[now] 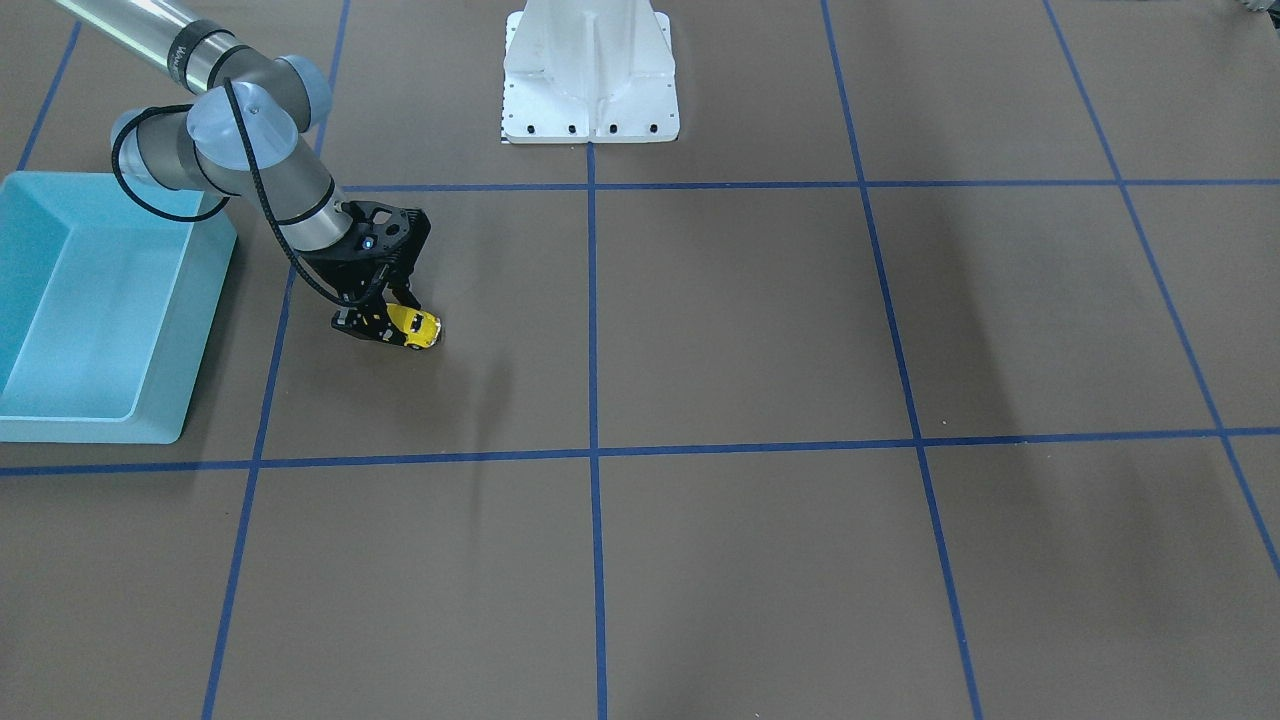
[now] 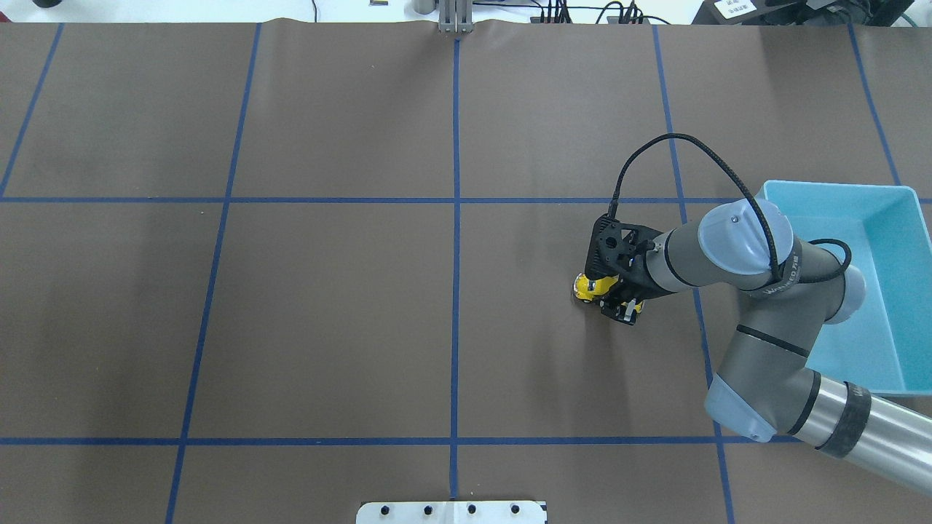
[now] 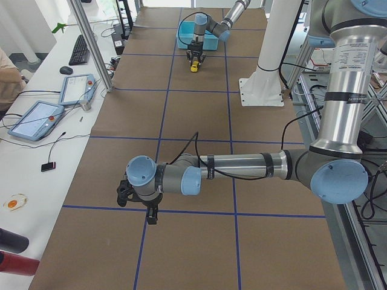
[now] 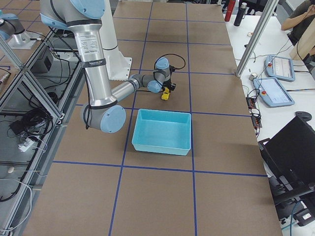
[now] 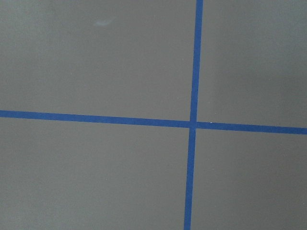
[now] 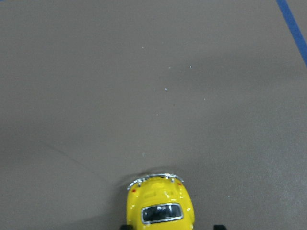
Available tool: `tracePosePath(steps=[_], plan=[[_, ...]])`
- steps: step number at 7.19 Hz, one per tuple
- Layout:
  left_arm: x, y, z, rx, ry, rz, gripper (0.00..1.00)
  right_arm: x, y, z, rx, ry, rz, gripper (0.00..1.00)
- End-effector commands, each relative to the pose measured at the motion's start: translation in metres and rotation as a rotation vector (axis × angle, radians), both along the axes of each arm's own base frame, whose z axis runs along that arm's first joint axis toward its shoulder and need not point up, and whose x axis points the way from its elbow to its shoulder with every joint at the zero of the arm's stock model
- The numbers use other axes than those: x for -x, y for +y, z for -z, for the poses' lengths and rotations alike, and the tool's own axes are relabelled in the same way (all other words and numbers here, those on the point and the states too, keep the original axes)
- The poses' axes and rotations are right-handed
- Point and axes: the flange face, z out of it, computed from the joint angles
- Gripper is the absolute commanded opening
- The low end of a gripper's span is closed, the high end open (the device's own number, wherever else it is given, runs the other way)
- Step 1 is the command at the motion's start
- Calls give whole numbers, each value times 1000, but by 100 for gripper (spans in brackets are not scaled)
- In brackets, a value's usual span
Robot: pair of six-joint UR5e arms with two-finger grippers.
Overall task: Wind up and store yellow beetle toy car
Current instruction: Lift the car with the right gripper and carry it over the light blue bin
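Note:
The yellow beetle toy car (image 6: 160,206) stands on its wheels on the brown table, near the blue bin. It also shows in the front view (image 1: 417,328) and the overhead view (image 2: 587,287). My right gripper (image 1: 385,318) is down over it, with one dark fingertip close on each side of its body at the bottom of the right wrist view, closing on the car. My left gripper (image 3: 151,215) shows only in the exterior left view, well above a blue line crossing. I cannot tell whether it is open or shut.
A light blue open bin (image 2: 885,291) stands by the right arm's elbow, with nothing showing inside (image 1: 90,300). The robot's white base (image 1: 590,75) is at the table's edge. Blue tape lines (image 5: 194,123) grid the brown table.

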Motion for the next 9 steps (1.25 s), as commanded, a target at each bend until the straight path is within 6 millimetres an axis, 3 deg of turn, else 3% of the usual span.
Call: tracePosePath(steps=[1,3,6,7,9], plan=[[0,1,-1,3,-3,0,100,-11,5,16,29,-38,-29,0],[0,1,0,2,-4,0,100,-45,-14,40,31,-89,-47,0],[0,1,0,2,-4,0,100,-133,-41,72,156,-93,-47,0],[0,1,0,2,-4,0,100,-161,-29,73,195,-50,-59,0],[0,1,0,2,-4,0,100,-208,-37,42,75,83,23,0]])
